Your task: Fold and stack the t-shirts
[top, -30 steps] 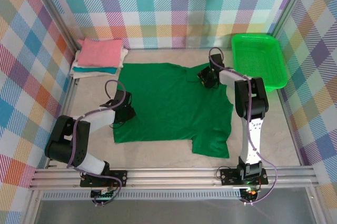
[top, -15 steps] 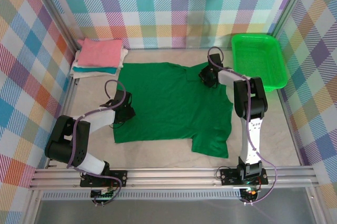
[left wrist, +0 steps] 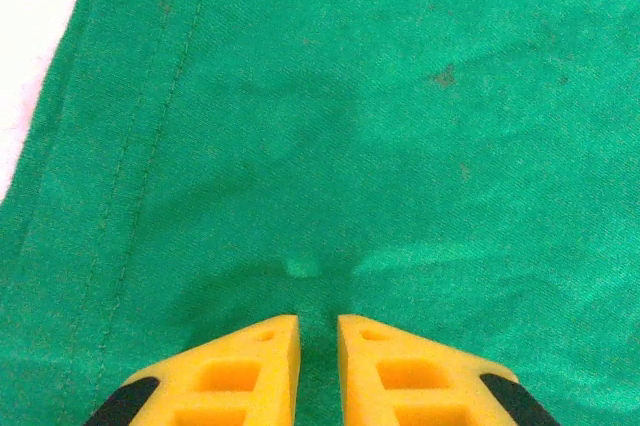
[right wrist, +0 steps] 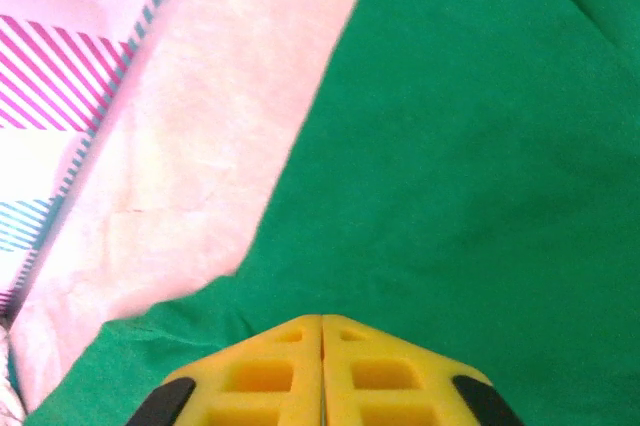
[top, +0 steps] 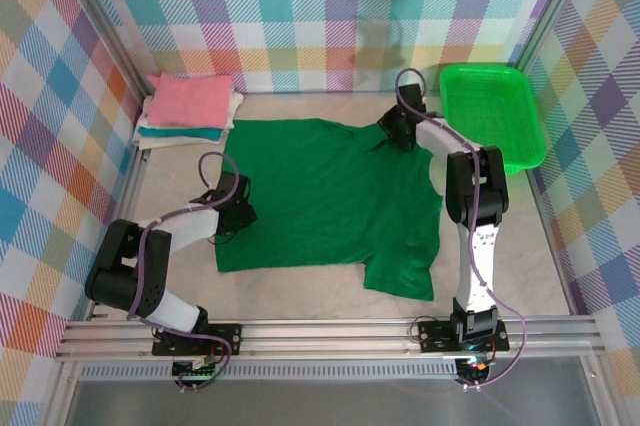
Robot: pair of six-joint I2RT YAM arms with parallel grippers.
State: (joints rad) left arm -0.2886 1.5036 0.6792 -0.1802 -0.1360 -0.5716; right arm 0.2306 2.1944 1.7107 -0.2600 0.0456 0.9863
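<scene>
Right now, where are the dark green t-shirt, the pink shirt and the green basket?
dark green t-shirt (top: 320, 196): top view, middle of its spread-out body.
pink shirt (top: 190, 98): top view, its upper face, atop the folded pile.
green basket (top: 490, 116): top view, bare floor inside it.

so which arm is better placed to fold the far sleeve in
Probably right: the right claw is shut at the dark green t-shirt's far sleeve edge, while the left claw sits on the near-left hem.

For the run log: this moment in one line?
left gripper: part open on green t-shirt | right gripper: shut at far sleeve | folded stack: far left
</scene>
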